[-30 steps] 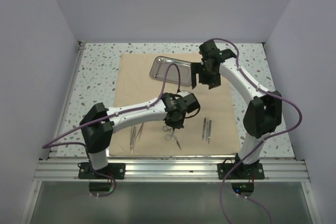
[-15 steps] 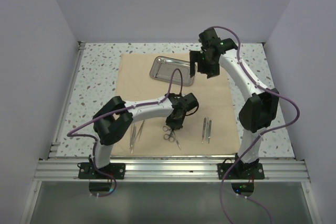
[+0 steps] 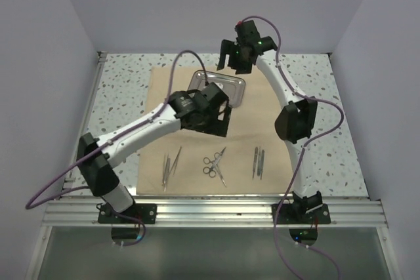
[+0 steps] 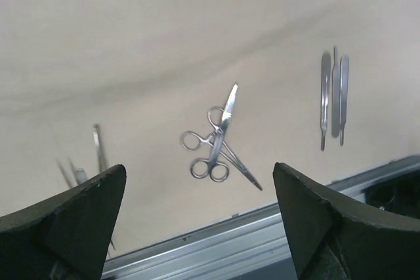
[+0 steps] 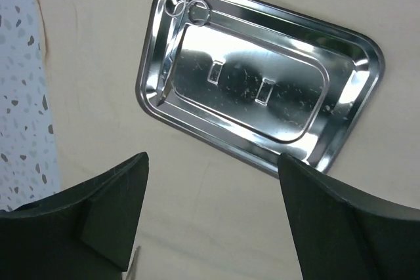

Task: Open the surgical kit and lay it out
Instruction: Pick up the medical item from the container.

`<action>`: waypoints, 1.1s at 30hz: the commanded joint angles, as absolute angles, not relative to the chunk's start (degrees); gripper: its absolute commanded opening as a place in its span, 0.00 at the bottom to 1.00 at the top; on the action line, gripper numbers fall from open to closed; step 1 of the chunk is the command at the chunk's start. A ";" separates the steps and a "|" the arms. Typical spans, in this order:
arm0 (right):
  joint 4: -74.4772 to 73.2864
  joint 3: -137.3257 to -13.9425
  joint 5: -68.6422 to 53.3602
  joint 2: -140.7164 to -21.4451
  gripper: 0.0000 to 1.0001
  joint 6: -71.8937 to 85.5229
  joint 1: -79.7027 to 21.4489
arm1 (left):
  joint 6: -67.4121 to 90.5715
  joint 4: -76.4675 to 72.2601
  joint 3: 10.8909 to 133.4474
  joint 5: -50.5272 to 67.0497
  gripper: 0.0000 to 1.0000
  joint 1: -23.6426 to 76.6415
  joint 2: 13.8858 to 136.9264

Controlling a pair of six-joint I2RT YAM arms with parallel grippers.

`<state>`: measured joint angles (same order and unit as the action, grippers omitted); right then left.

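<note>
- Lifting away from the large beige cloth wrap point(image 3: 275, 142), the left claw point(image 3: 218, 115) has risen from low over the ring-handled silver scissors point(image 4: 216, 145) and swung toward the small shiny rectangular steel tray point(image 5: 341, 106). Its fingers are spread wide with nothing between them.
- Those scissors now lie on the cloth near its front edge. From the left wrist view they look like two ring-handled pieces crossed over one another, though I can't be sure at that size.
- The right claw point(image 5: 212, 157) has moved from the tray's right side round to its far side. It hangs above the tray looking down, fingers apart and empty.
- One silver ring-handled instrument point(image 5: 172, 37) is in the tray, lying along one short edge.
- The cloth is spread flat on the speckled worktop point(image 3: 118, 90), with thin silver tweezers point(image 3: 170, 164) at front left and a set of slim straight silver pieces point(image 4: 333, 96) at front right, well apart from the scissors.
- I'd judge the laying-out nearly done, with that last tray piece next. Both arms now crowd the tray, so a clash is the risk.
</note>
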<state>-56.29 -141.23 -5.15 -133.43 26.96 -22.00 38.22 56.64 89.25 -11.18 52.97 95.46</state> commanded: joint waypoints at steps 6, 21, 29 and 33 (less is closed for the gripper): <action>-42.46 -149.85 -5.46 -143.86 0.83 29.88 -29.87 | 33.05 66.97 91.86 -22.05 0.98 39.83 80.96; -37.00 -151.96 18.26 -153.98 0.76 30.67 -38.41 | 30.76 70.22 82.01 -21.00 1.00 35.33 66.28; -35.69 -150.29 23.38 -153.81 0.75 32.25 -38.15 | 30.50 72.16 75.77 -21.27 1.00 35.16 58.80; -36.30 -151.26 23.90 -155.91 0.73 33.75 -38.49 | 29.97 72.42 74.97 -20.57 1.00 35.16 57.22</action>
<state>-38.02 -149.36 20.67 -154.52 31.62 -37.95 31.77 71.72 75.57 -20.40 35.62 58.02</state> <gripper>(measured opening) 0.741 0.994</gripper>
